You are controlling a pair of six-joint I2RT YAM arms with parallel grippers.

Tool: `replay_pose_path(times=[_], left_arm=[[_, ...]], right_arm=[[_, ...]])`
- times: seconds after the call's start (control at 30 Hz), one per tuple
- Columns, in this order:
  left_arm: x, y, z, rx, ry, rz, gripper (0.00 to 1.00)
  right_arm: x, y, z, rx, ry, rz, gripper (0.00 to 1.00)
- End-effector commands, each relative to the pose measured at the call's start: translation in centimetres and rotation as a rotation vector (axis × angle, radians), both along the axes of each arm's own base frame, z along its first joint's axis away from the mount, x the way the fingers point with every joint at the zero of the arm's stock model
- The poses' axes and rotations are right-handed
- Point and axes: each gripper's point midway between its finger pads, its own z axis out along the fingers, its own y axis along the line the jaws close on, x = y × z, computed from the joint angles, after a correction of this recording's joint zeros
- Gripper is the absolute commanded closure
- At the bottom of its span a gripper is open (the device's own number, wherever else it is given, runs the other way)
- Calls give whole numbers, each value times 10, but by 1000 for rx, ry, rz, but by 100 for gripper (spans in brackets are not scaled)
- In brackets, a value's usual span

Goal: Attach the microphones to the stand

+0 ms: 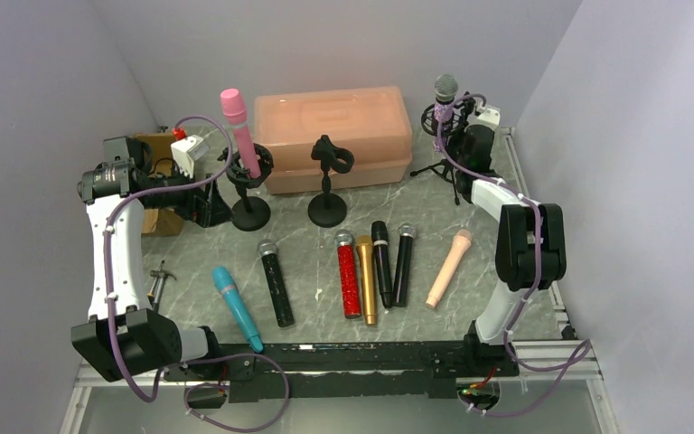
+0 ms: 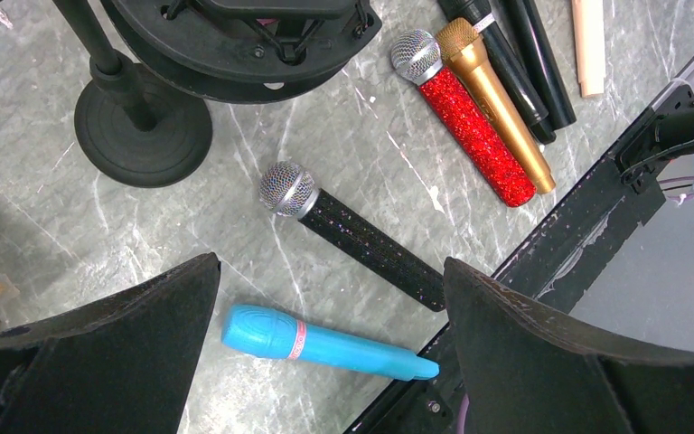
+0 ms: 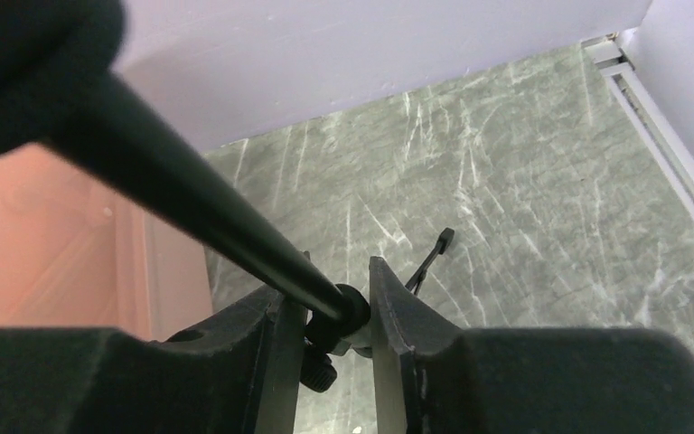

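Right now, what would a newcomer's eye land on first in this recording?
Seven microphones lie loose in a row at the front, from the teal microphone on the left to the peach microphone on the right. Behind them a pink microphone stands in the left stand, and at the back right the right pincer grips the tripod stand holding a purple microphone.

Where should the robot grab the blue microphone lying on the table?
Grab the teal microphone around the middle of its handle, coming straight down from above. It lies flat on the table with room on both long sides, so fingers can close across its narrow width. The open left gripper is nearer.
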Motion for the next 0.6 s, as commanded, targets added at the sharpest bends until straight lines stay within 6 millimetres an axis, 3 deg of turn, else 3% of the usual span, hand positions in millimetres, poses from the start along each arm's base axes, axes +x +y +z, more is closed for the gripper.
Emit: replay_pose_path(times=[0.0,0.1,0.3,0.57], left_arm=[[3,2,14,14,-48,2,1],[2,2,13,15,-52,2,1],[1,2,13,17,-51,-3,1],[2,2,12,17,-48,-3,1]], right_arm=[[-19,19,-24,128,125,51,60],[-28,22,-26,133,168,68,47],[-42,25,-22,139,201,91,35],[-62,28,-37,234,338,118,33]])
